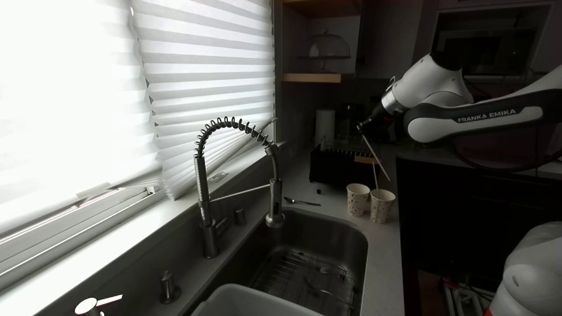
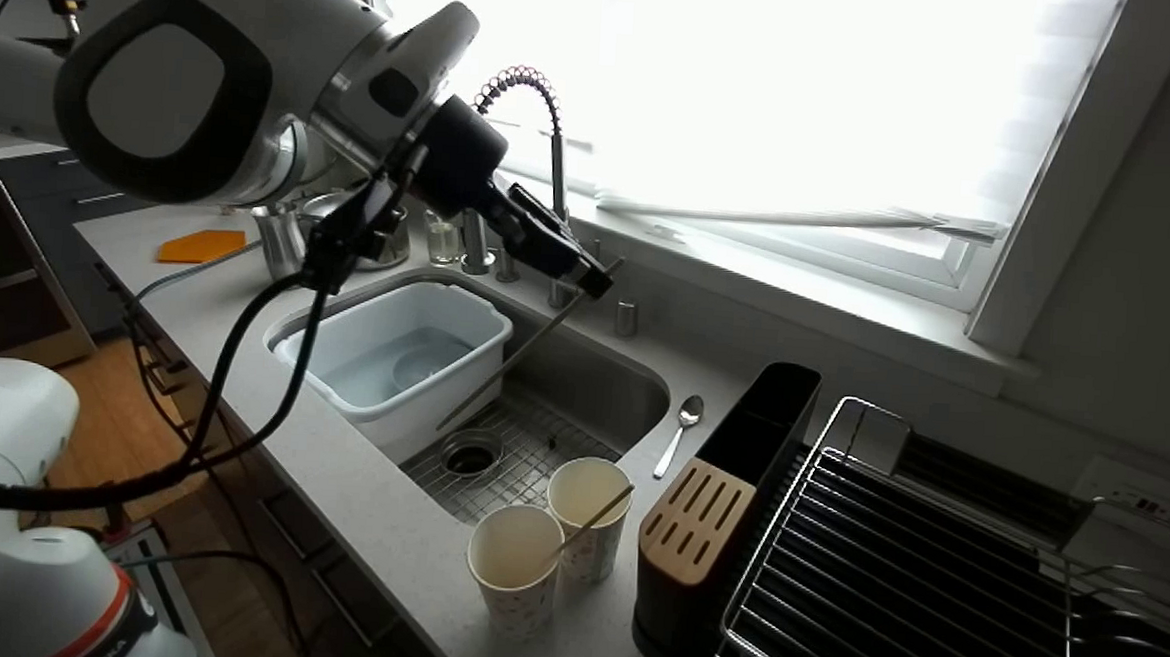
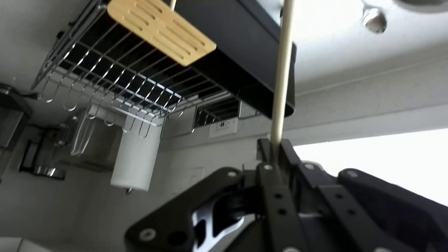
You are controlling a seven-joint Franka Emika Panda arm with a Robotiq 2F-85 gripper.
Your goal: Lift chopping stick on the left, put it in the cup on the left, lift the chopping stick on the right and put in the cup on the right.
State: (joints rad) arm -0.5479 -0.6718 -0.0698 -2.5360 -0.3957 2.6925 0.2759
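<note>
Far left in an exterior view: white Franka arm (image 2: 251, 11), black cable (image 2: 116, 494) drooping below it. Flat orange mat (image 2: 204, 246) on the counter (image 2: 386, 503) at that end.

Next, the steel sink (image 2: 626, 403). Pale plastic tub (image 2: 399, 434) stands in its left part; wire grid (image 2: 538, 456) along the bottom.

Hand (image 2: 593, 275) well above counter level, holding a wooden chopstick (image 3: 282, 70) in a tight, narrow grip near one end, plain in the wrist view. Stick tilted: short stub out past the grip, long free part slanting down through the air. Spring-neck faucet (image 2: 557, 177) behind the hand, window (image 2: 758, 87) glaring white above.

Then the edge-side paper cup (image 2: 520, 608), speckled, upright, nearer the counter's front. A second chopstick (image 2: 595, 519) stands in it, leaning; from here its upper end crosses the mouth of the inner paper cup (image 2: 595, 555), also upright, right alongside. Whether the two cups touch, cannot tell.

Farther right, metal spoon (image 2: 679, 436) flat on the counter, near the sink's corner. Black utensil caddy (image 2: 665, 613) just beyond, slotted wooden cover (image 2: 695, 520) over its near part.

Far right: wire dish rack (image 2: 901, 605), just beside the caddy, with a wall outlet (image 2: 1142, 498) behind.
</note>
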